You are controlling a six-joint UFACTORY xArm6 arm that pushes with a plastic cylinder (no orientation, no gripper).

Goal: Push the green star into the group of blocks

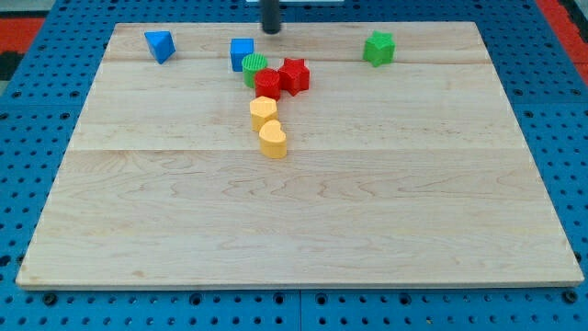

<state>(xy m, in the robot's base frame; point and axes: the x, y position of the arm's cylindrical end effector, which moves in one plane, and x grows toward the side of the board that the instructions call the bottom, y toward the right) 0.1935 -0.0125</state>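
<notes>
Below my tip [271, 30], eight blocks [267, 84]

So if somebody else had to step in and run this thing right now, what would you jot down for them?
My tip is at the view's top edge of the board, just above the group and apart from every block.
The green star sits alone toward the view's top right, well clear of the group.
The group: blue cube, green round block, two red blocks, with two yellow blocks trailing toward the view's bottom.
A blue block sits alone at the view's top left.
Done: nothing yet.
Left: get the tip to the star's right side and push it leftward into the group.
</notes>
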